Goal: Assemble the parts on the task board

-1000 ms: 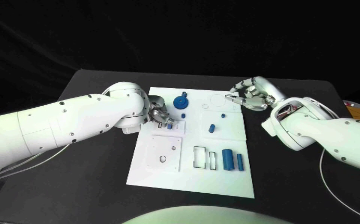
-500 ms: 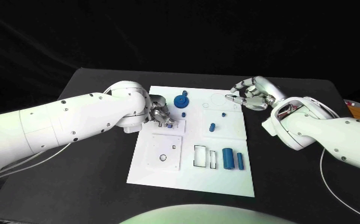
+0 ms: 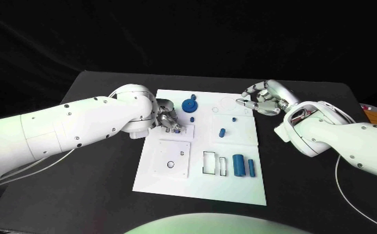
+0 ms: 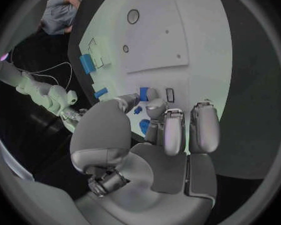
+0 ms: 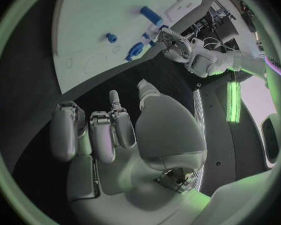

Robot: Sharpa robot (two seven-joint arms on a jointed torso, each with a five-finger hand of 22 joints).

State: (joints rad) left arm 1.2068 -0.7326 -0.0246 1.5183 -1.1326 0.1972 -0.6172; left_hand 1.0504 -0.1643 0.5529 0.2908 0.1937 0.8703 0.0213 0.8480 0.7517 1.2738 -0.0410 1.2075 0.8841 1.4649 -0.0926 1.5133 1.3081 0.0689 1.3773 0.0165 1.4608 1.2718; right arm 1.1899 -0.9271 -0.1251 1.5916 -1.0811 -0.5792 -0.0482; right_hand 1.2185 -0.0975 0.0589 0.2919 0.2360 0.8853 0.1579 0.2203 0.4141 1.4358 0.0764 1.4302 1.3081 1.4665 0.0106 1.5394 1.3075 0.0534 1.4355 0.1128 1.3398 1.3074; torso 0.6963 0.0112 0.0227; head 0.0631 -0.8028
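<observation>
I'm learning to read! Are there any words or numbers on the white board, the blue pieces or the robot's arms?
None: no words, numbers or signs can be read anywhere.
The task board carries only black outlines, no letters.
The blue parts, the left hand and the right hand bear no writing.

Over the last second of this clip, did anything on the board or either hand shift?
Hardly anything. The left hand stays at the small blue part on the board's left side, its fingers settling a touch closer over it; whether it grips the part cannot be told. The right hand stays curled by the board's far right corner, holding nothing. The gear and the other parts lie as before.
</observation>
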